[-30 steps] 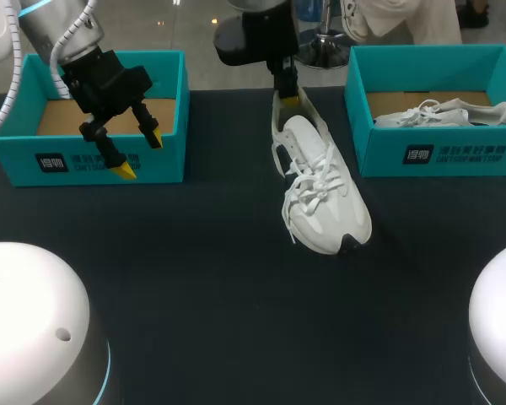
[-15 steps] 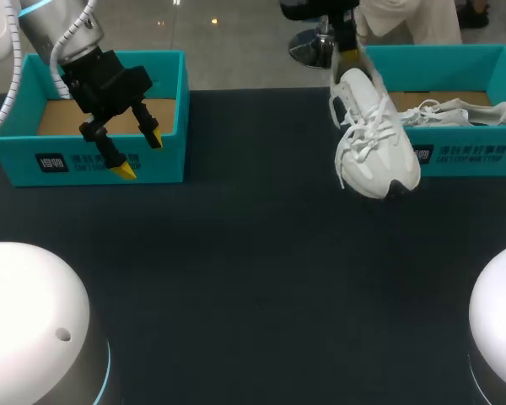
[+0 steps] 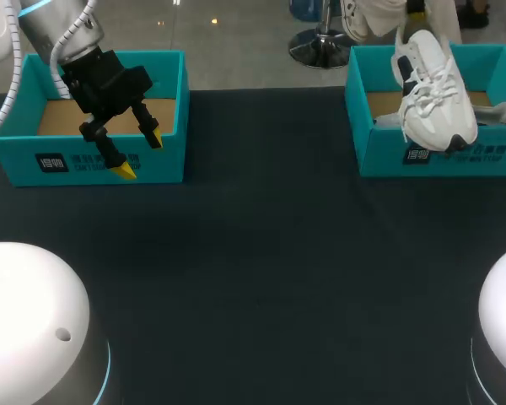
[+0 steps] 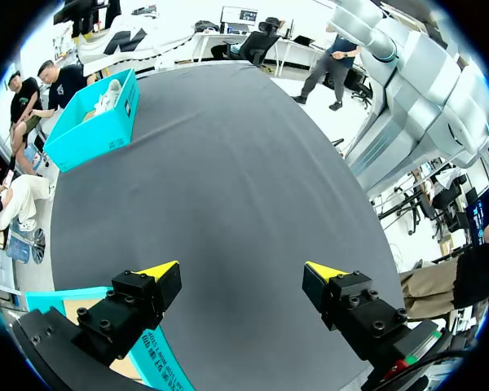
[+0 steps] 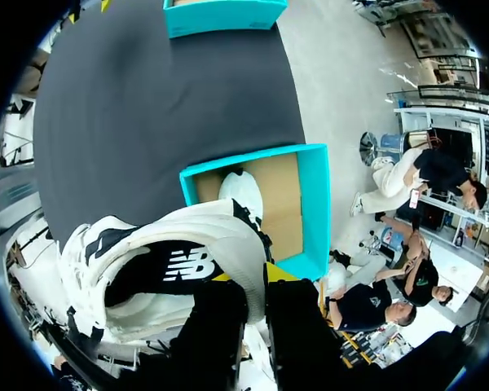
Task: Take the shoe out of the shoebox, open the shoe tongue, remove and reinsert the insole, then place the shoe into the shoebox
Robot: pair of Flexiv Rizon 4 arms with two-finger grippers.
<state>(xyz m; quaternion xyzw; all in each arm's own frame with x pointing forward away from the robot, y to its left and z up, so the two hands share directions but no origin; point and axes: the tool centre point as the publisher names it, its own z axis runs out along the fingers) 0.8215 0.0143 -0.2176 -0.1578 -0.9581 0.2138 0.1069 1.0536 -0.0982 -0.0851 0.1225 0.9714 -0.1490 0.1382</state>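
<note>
1. Shoe [image 3: 434, 89] hangs toe-down over the shoebox [image 3: 388, 160] at two o'clock, heel clenched in the right pincer [image 5: 253, 277].
2. Left pincer [image 4: 240, 270] is released, at ten o'clock.
3. Risk: a second shoe [image 3: 489, 114] lies inside. Lowering onto it could leave this one propped on the rim, or the thin heel grip could slip.

Open table [image 3: 261, 253] between left shoebox [image 3: 167, 160] and right shoebox [image 3: 379, 159], shoe [image 3: 434, 101] above right shoebox
</note>
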